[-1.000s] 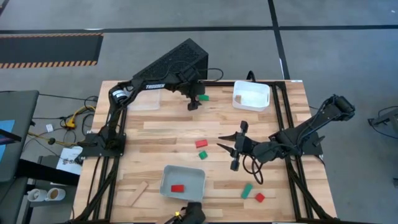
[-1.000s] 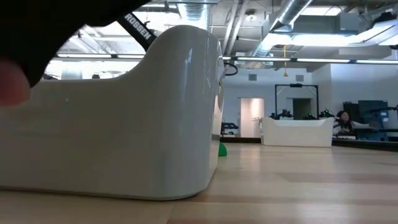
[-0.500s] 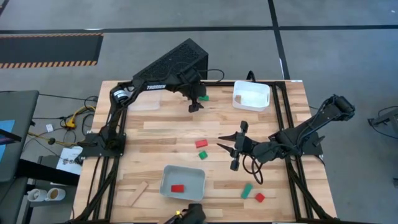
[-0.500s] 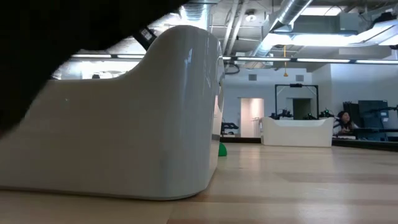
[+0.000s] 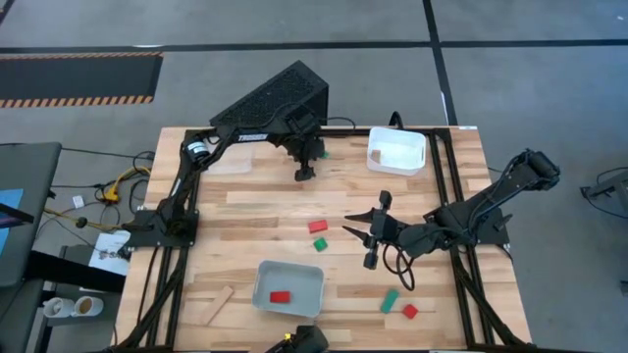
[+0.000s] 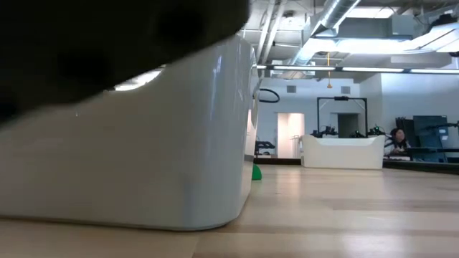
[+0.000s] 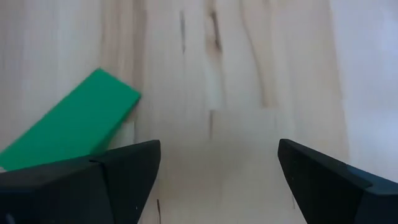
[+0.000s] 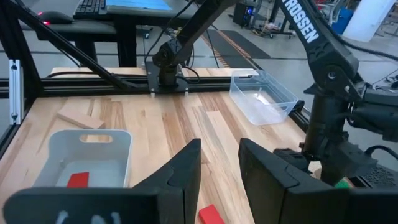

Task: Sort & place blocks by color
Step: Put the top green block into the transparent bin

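Left tool [image 5: 305, 173] hangs in the upper middle of the high view, jaws spread wide and empty over bare wood, a green block [image 5: 322, 153] just beside it; in the left wrist view that green block [image 7: 68, 127] lies at the left, by one finger [image 7: 109, 174]. Right tool [image 5: 371, 238] sits right of centre, about half open with nothing between its fingers. Largest is the tabletop [image 5: 265, 211], with open wood across its middle left. A clear tray [image 5: 228, 160] sits upper left, a white tray [image 5: 396, 150] at the upper right edge, and a grey tray [image 5: 288, 288] at the lower middle holding a red block [image 5: 281, 296]. A plain wooden bar [image 5: 218, 304] lies near the lower left edge. A red block [image 5: 318, 226] and green block [image 5: 320, 244] lie centre; another green block [image 5: 390, 300] and red block [image 5: 409, 311] lie lower right. "TROSSEN" reads on the left arm [image 8: 311, 37].
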Available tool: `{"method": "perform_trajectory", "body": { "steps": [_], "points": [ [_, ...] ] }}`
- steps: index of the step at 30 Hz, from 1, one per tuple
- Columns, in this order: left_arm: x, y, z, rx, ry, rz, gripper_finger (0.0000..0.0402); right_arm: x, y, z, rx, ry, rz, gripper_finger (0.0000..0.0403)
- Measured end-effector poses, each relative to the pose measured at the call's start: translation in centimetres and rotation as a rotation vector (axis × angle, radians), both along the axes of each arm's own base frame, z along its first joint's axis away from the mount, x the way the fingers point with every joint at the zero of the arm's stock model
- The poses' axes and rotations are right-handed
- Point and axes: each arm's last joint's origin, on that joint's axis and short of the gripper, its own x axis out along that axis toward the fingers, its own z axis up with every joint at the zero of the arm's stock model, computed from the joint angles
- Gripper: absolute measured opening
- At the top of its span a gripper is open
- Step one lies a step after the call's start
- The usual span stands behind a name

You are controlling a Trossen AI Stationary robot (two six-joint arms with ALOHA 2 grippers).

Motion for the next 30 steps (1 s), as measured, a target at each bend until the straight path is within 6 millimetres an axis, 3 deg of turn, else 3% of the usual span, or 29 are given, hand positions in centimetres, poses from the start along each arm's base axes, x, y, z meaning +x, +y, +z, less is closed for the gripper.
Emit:
{"method": "perform_trajectory", "body": {
  "steps": [10,15,20,25,30],
  "points": [
    [1.2,0.9,2.8,0.075,-0.069,-0.013,0.0311,-0.1,0.0,-0.2,0.029,0.008,-0.012,0.0131],
    [0.9,3.1,3.9,0.13,-0.15,0.043,0.0311,-0.1,0.0,-0.2,0.031,0.01,-0.013,0.0131],
    [-0.4,5.0,3.4,0.109,-0.131,0.104,0.0311,-0.1,0.0,-0.2,0.03,0.009,-0.013,0.0131],
    [-0.6,4.7,1.9,0.09,-0.067,0.097,0.0311,0.0,-0.2,-0.2,0.03,0.009,-0.02,0.0131],
    [0.2,3.5,2.7,0.031,-0.147,0.014,0.0311,0.2,-0.7,-0.3,0.029,0.012,-0.039,0.0131]
  ]
}}
